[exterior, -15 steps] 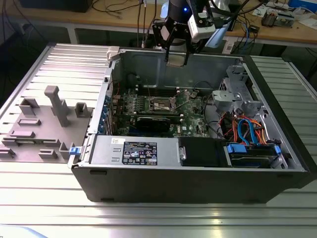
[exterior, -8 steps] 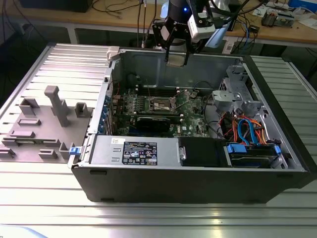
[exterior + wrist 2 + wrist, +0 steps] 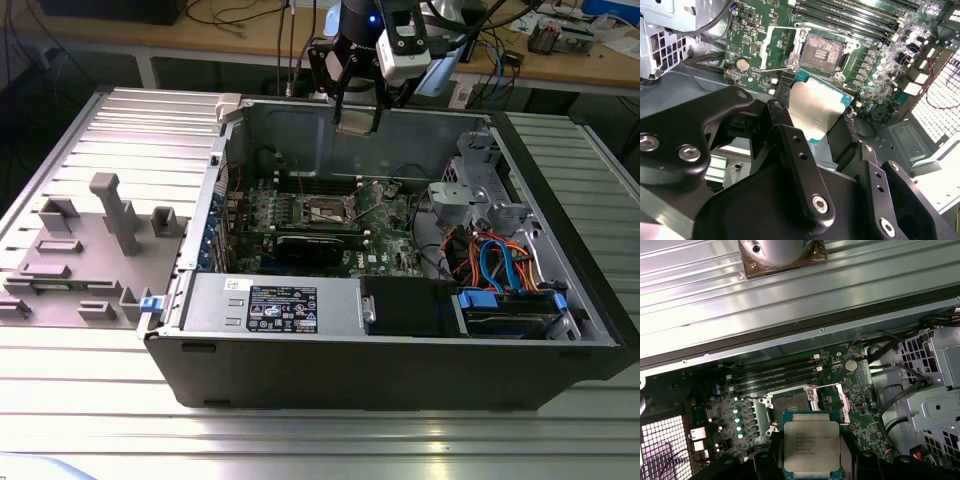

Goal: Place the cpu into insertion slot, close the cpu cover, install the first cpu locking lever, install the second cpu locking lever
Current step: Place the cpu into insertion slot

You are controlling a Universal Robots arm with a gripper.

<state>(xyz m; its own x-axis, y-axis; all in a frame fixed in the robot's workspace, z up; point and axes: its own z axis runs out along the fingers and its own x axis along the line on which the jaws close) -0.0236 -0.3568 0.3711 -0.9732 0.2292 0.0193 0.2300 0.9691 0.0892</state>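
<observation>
From the exterior view, the gripper [image 3: 357,110] hangs over the rear wall of the open computer case [image 3: 300,370], which lies on its side on the ribbed metal worktop [image 3: 100,400]. Its jaws are clamped on the cpu [image 3: 357,120], up in the air and well above the green motherboard [image 3: 390,215]. The insertion slot [image 3: 328,211] sits uncovered on that board.

In the second wrist view, the cpu [image 3: 817,107] shows its dull silver top, pinched at opposite edges by the black jaws of the gripper [image 3: 812,120]. Beyond it is the insertion slot [image 3: 822,52], with the cpu cover [image 3: 768,50] swung open just beside it.

In the first wrist view, the cpu [image 3: 811,445] sits flat between the jaws of the gripper [image 3: 811,457], clear of the insertion slot [image 3: 790,407].
</observation>
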